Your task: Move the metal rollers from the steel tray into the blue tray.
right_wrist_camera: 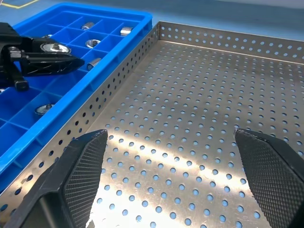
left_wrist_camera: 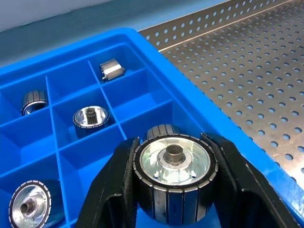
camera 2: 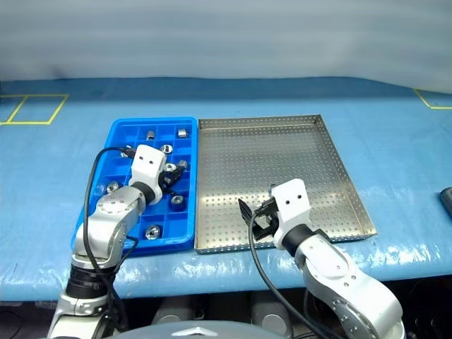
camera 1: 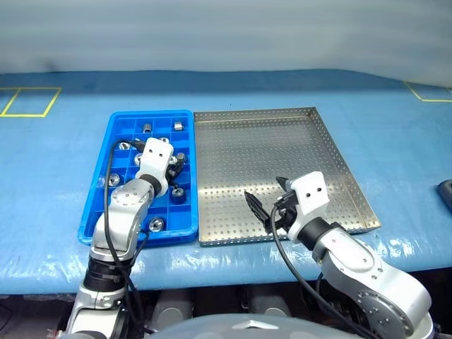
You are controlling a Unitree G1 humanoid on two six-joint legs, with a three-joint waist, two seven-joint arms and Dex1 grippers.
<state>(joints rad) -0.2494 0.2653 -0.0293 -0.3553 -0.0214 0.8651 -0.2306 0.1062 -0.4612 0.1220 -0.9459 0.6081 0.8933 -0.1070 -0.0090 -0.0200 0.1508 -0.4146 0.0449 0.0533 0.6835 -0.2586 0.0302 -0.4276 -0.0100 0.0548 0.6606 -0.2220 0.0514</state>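
The left hand [left_wrist_camera: 173, 199] is clamped on a roller [left_wrist_camera: 174, 176] across its ribbed side, held above a cell of the blue tray [camera 1: 99, 191] near the edge that meets the steel tray [camera 1: 332, 152]; several more rollers already lie in other cells, and the steel tray's floor looks bare. The right hand [right_wrist_camera: 171, 180] hangs spread wide and empty over the steel tray's near part. The roller looks solid, rigid and heavy for its size, with smooth polished end faces likely to slip, so the grooved barrel, pinched square across its width, seems the best hold.
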